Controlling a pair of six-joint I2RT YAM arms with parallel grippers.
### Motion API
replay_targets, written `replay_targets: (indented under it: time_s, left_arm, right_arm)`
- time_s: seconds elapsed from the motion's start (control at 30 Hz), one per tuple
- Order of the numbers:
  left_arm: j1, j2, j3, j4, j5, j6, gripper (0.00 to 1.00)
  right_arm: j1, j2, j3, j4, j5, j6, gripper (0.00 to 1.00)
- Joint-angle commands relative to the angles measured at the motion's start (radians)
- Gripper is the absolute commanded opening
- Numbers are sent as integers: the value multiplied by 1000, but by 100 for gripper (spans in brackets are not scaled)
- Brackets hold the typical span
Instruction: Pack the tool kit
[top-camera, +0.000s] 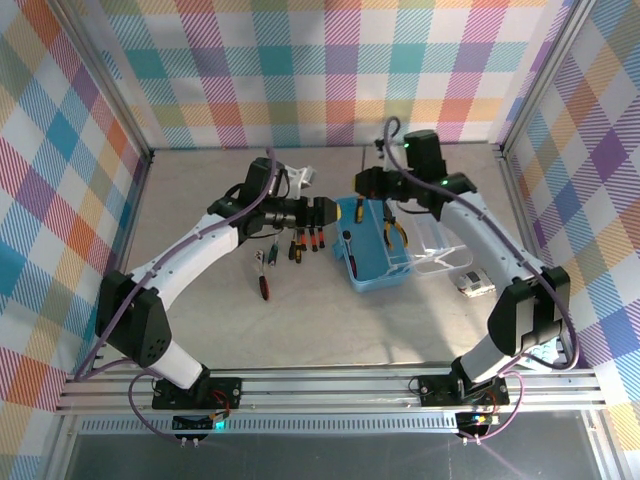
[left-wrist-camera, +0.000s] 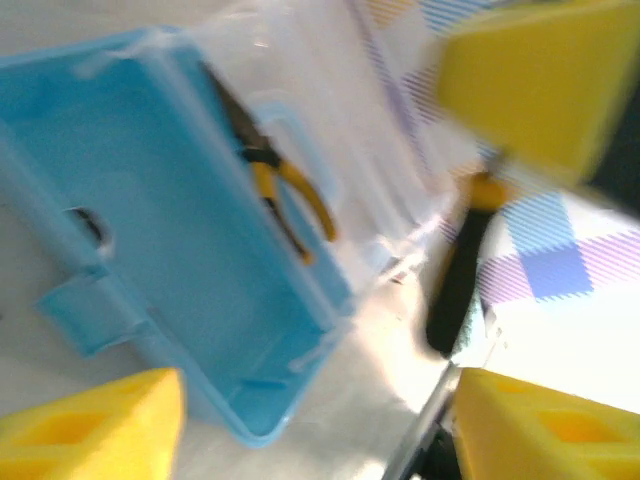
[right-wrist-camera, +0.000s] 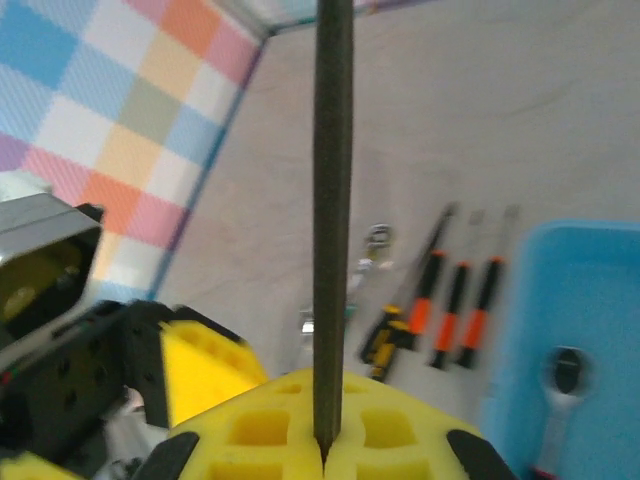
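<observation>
We found the grey counter (top-camera: 300, 330) carrying everything, shut in by bright checked walls (top-camera: 300, 60). A little right of centre on it sat the tool kit's light blue case (top-camera: 378, 283), open, with its clear lid (top-camera: 440, 250) laid back on the right side and resting on the counter.

The left gripper (top-camera: 328, 213) hung just left of the case's far-left corner. In the left wrist view its yellow fingers (left-wrist-camera: 100, 425) stood wide apart with nothing between them. The right gripper (right-wrist-camera: 322, 435) was over the far end of the case, its fingers (right-wrist-camera: 250, 420) pressed together on a slim dark tool (right-wrist-camera: 333, 180) — we could not tell what kind.

A small white box (top-camera: 472, 282) sat on the counter beside the lid's near right corner. Inside the case, yellow-handled pliers (top-camera: 392, 232) lay along the right wall and a wrench (right-wrist-camera: 562, 375) lay toward the left wall. Left of the case, out on the counter, three orange-and-black screwdrivers (top-camera: 305, 243) lay close together, side by side. Further left and nearer lay a red-handled tool (top-camera: 263, 283) — too small for us to name.
</observation>
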Motion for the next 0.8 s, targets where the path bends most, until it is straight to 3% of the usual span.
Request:
replay_targets:
  time_s: [0.0,0.1,0.2,0.33,0.6,0.77]
  left_arm:
    - [56,-33,50,-219,-264,104,88]
    - [77,20,60,-314,-413,139,100]
    - [82,74,34,-309,-471,138,100]
    - [82,143,8,-281,-483,122,100]
    - [82,193,-8,-254,-480,110,100]
    - [78,210,-9,-250,-472,109,94]
  right_arm:
    - [-72,-19,115,-294,170,-248,0]
    - [-109,27,165,-432,321,-361,0]
    - [-128,49,150,-456,466,-416,0]
    - [-155,81,130,-444,550,-426,0]
    - [-157,157,129,-420,588,-478,0]
    - [-155,195,113,-408,587,-480,5]
